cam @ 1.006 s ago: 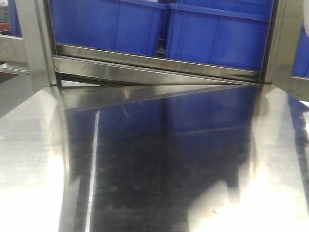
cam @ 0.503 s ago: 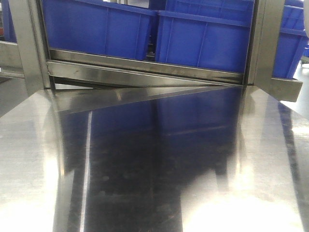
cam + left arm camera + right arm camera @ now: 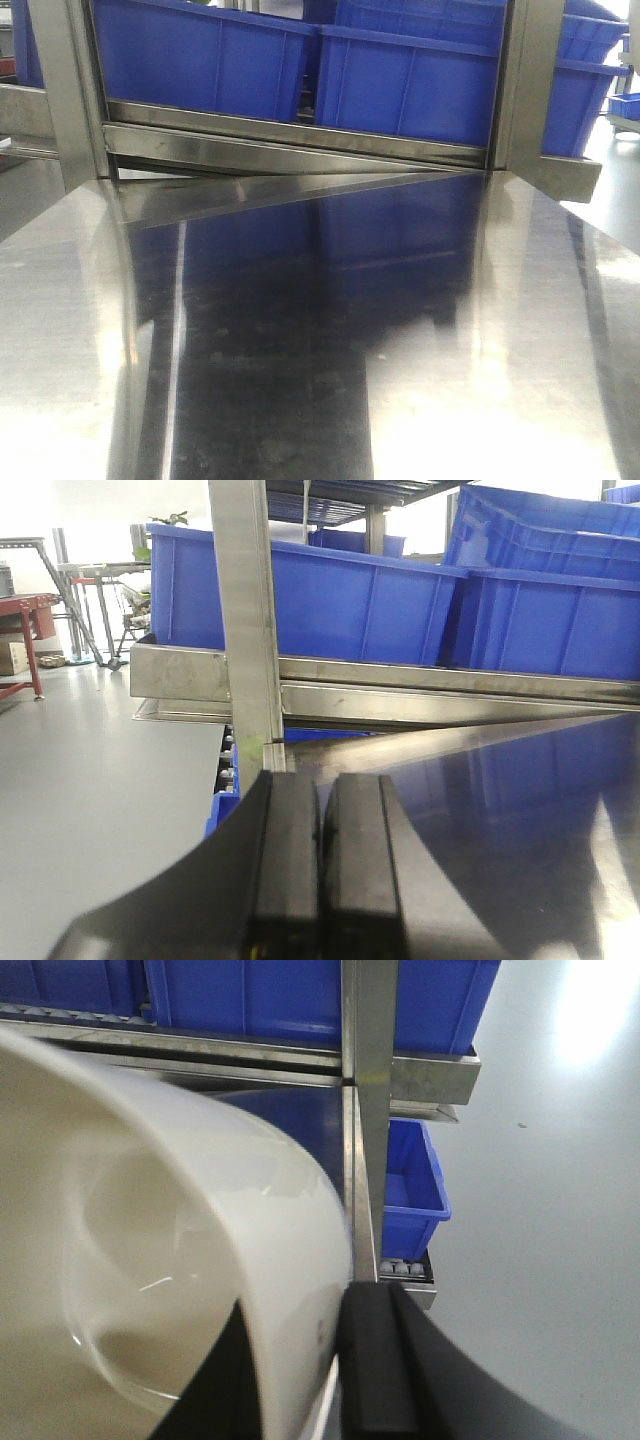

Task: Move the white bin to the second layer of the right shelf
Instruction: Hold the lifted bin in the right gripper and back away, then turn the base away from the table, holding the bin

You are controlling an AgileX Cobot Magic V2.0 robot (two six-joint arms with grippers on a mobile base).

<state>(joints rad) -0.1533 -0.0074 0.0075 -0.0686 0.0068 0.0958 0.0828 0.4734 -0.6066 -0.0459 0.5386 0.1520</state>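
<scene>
The right claw (image 3: 300, 1308) is clamped on the wall of the white bin (image 3: 150, 1210). One black finger (image 3: 375, 1360) is outside the rim and the other is inside the tub, at the lower centre of the right wrist view. The bin fills the left and lower part of that view, mouth toward the camera, glossy and bare inside. Whether its base touches the desk cannot be told.

The left claw (image 3: 320, 815) sits at the bottom centre of the left wrist view, its two black pads pressed together with nothing between them.

Beyond both claws lies the mirror-like steel desk (image 3: 300, 350), reflecting blue. At its far edge, across the top of the front view, runs a steel front rail (image 3: 300, 135) carrying large blue crates (image 3: 200, 60) side by side. An upright post (image 3: 370, 1060) stands at the desk's corner in the upper centre of the right wrist view. Right of it, lower down, a small blue crate (image 3: 410, 1190) sits above white rollers (image 3: 405, 1268), with grey floor (image 3: 540, 1210) beyond.
</scene>
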